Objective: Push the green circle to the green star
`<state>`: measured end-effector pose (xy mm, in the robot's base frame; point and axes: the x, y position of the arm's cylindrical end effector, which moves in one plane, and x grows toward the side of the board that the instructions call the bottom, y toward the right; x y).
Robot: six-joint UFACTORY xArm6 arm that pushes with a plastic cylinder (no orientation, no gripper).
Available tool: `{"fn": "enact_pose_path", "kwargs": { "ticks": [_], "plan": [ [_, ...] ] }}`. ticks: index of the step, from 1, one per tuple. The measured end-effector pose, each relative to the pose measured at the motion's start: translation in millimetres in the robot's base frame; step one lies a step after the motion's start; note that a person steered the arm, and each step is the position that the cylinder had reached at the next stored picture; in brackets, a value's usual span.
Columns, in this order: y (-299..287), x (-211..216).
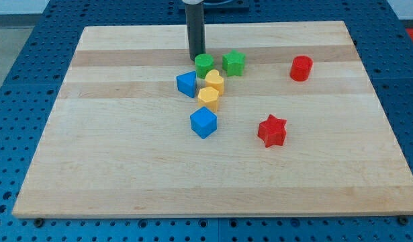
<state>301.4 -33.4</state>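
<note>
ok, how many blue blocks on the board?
2. One blue block sits left of the yellow pair, just below-left of the green circle. The other blue cube lies below the yellow blocks, nearer the view's bottom. None look hidden.

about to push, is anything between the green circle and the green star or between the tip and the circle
Nothing visible. My tip sits just upper left of the green circle, and only bare board separates it from the green star to its right.

This looks like a robotics lab or test bench. A pale wooden counter (125,168) lies on a blue metal base plate (18,40) drilled with a regular grid of mounting holes, the kind used for fixing equipment. Small coloured plastic blocks sit on the wood as test pieces.
</note>
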Motion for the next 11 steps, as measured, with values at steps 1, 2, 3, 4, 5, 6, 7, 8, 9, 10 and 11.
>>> {"fn": "enact_pose_path", "kwargs": {
  "ticks": [1,2,3,4,5,6,7,8,9,10,11],
  "plan": [
    [1,1],
    [1,1],
    [3,-15],
    [19,-22],
    [41,-22],
    [64,-22],
    [72,-22],
    [72,-17],
    [72,-9],
    [72,-4],
    [72,-3]
  ]
}}
